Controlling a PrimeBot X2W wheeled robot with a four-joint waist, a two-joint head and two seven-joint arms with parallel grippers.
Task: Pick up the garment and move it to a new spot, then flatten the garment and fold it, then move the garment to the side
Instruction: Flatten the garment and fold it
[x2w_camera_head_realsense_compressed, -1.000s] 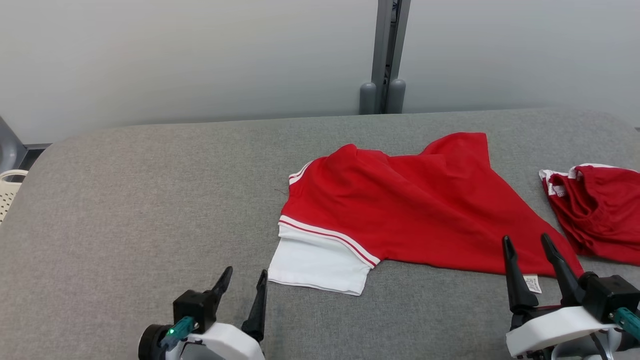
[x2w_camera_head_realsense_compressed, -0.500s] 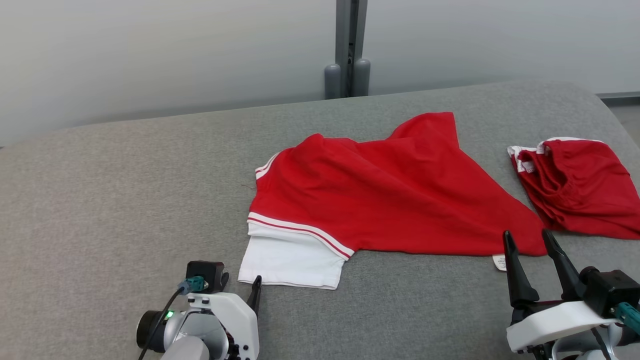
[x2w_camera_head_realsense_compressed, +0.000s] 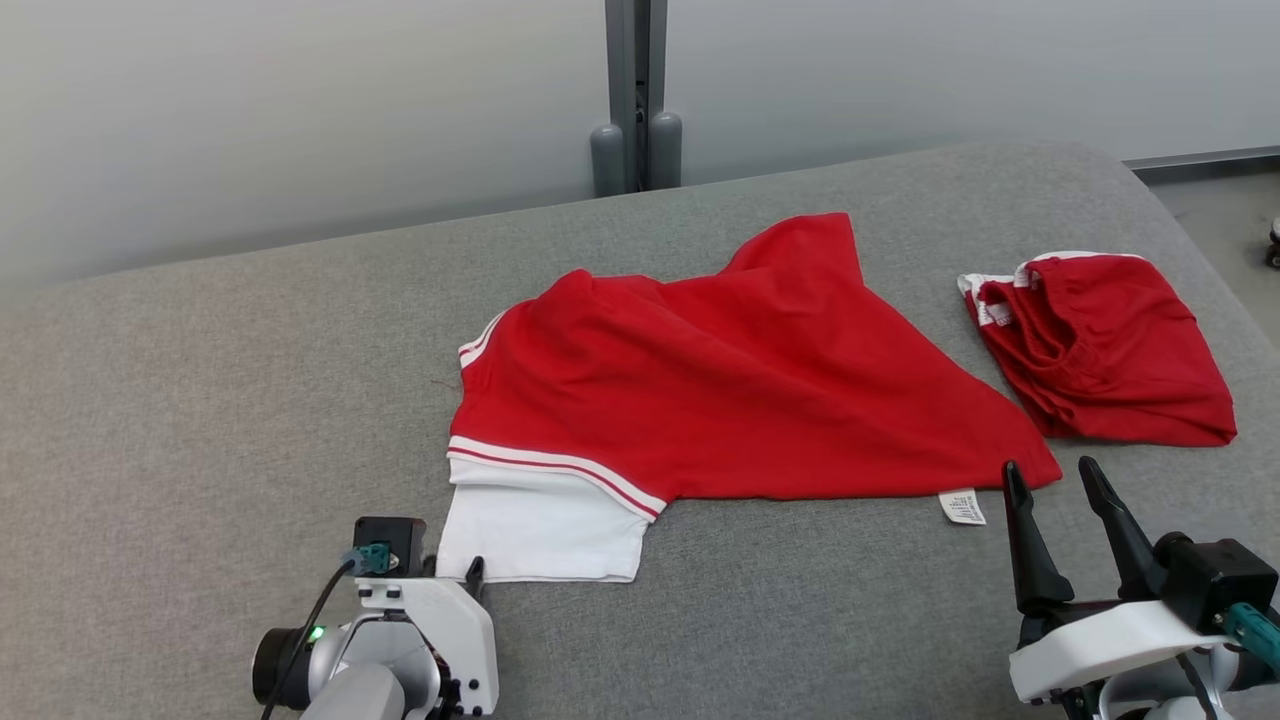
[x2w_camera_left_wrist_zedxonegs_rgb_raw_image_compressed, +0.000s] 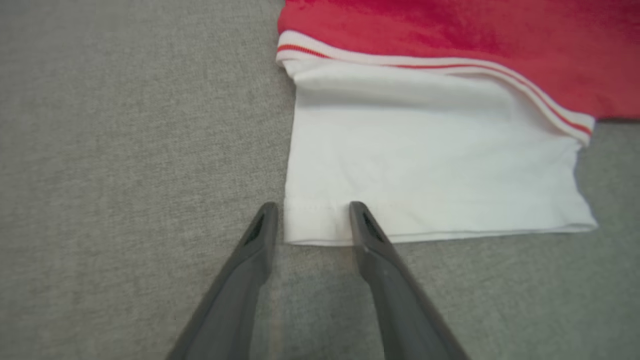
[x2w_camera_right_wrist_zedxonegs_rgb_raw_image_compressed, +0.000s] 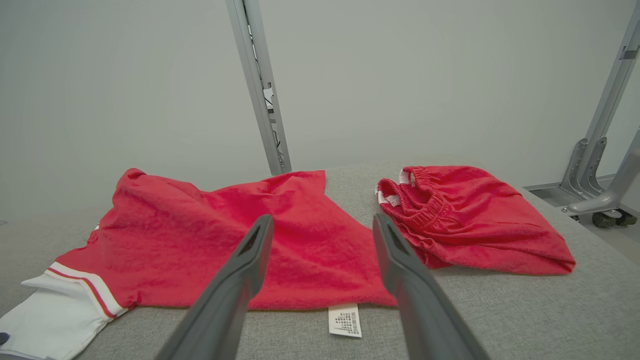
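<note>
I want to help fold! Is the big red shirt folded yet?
No, not neatly. The shirt lies spread and rumpled, its white sleeve sticking out flat.

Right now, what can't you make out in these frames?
- Left end effector, left wrist view: jaws straddle the white sleeve at its hem corner; contact with cloth unclear.
- Head view: its wrist housing hides most of both fingers.
- Care label: print too small in head and right wrist views.
- Red shirt: head view, its own folds hide the layers beneath.
</note>
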